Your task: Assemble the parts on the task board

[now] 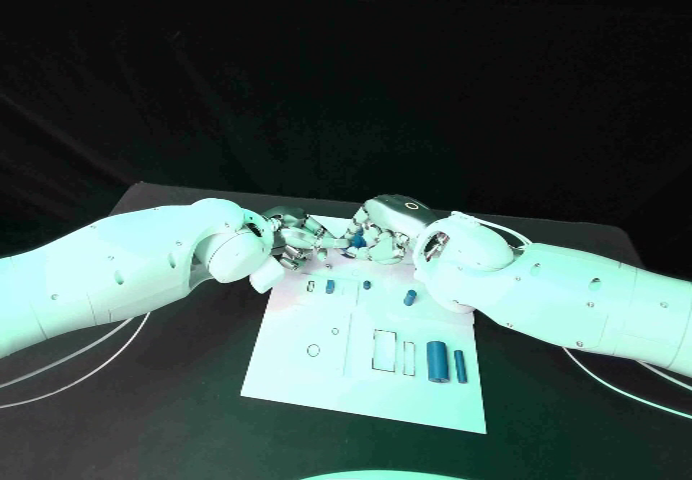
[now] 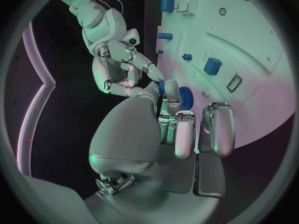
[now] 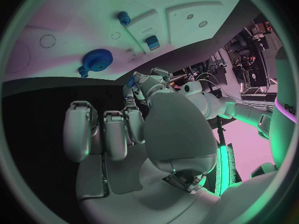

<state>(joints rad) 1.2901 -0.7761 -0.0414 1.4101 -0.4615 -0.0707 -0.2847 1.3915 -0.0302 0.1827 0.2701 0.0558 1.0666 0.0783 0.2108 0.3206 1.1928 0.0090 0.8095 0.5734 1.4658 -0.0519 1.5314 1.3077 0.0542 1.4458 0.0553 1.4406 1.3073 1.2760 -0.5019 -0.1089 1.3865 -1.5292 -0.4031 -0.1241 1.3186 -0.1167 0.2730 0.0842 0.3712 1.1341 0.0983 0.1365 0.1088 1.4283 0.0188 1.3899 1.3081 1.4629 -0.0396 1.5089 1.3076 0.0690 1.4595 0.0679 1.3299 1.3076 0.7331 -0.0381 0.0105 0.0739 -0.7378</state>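
The white task board lies mid-table. Both hands meet over its far edge. My left hand and my right hand bring their fingertips together on a small blue part, also seen as the small blue part; which hand carries it I cannot tell. A blue gear lies flat on the board near that edge, and the gear sits right beside my left hand's fingers. My right hand's other fingers curl in, holding nothing.
Two long blue cylinders lie at the board's near right. Small blue pieces and another blue piece sit further up. Empty rectangular slots and round holes mark the middle. White cables lie on the table to the left.
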